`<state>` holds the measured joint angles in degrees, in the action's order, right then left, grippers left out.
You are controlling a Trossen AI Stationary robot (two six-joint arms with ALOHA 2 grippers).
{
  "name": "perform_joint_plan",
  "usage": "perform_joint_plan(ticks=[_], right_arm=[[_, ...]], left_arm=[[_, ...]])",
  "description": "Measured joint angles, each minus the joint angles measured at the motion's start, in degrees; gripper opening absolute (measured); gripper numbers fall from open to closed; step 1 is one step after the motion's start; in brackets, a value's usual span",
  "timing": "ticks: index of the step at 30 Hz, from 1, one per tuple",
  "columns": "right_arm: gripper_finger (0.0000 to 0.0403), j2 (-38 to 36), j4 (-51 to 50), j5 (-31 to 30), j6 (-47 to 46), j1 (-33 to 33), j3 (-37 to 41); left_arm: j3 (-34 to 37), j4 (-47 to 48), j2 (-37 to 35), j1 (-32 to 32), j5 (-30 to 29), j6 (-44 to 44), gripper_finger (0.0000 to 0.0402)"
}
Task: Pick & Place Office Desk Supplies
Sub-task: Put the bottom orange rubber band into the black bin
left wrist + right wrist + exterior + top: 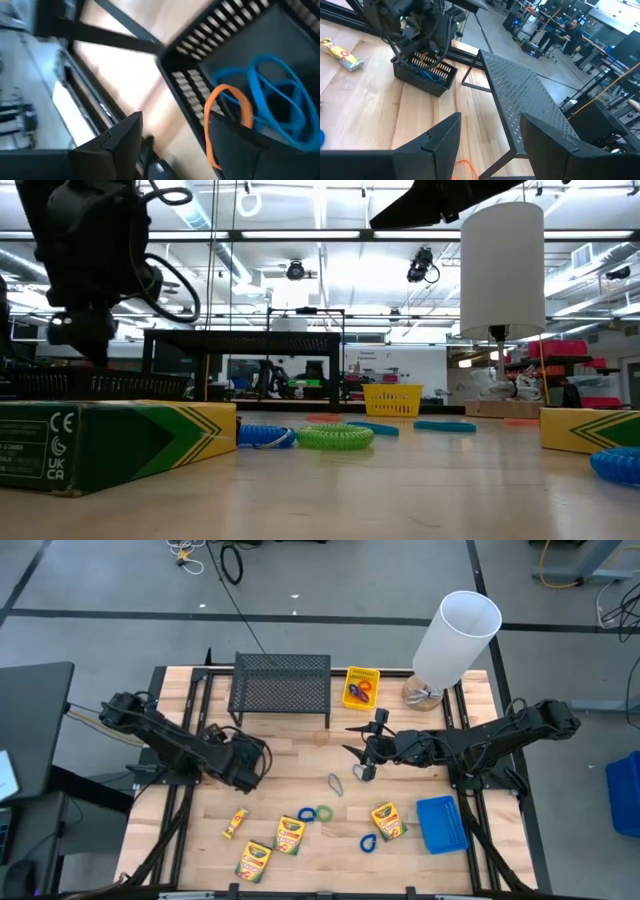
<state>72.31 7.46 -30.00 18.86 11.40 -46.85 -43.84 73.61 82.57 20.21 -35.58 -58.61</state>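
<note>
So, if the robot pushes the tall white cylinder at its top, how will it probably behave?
The tall white cylinder would probably tip rather than slide: in the low view it stands high over a narrow foot. It looks hollow, with an open top in the high view, so it is likely light for its size. Once on its side, it may roll.

**Non-task stuff in view**

Black wire-mesh rack (pixel 281 688) standing at the back middle of the wooden table (pixel 300 772), legs down. Tall white cylinder (pixel 455 636) at the back right corner on a small base, standing upright. Cables (pixel 232 562) on the grey floor behind. People (pixel 568 26) far off in the room.
</note>
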Motion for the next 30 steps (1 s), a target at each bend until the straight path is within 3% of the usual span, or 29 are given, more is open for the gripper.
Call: perform_joint_plan(ticks=[6,12,22,30], right_arm=[[0.0212,0.00,-0.07,0.00,-0.02,0.00,0.00],[0.0212,0.00,-0.42,0.00,-0.38,0.00,0.00],[0.0212,0.02,-0.88,0.26,-0.62,0.00,0.02],[0.0212,0.02,-1.01,0.46,-0.62,0.00,0.02]], left_arm=[[-0.76,-6.65,-4.49,0.08,4.89,8.32,0.0231],[-0.76,-11.73,-9.64,-0.95,5.13,15.55,0.0231],[-0.76,-12.47,-15.14,-3.84,0.62,16.40,0.0231],[-0.76,-16.33,-15.30,-3.74,5.08,16.57,0.0232]])
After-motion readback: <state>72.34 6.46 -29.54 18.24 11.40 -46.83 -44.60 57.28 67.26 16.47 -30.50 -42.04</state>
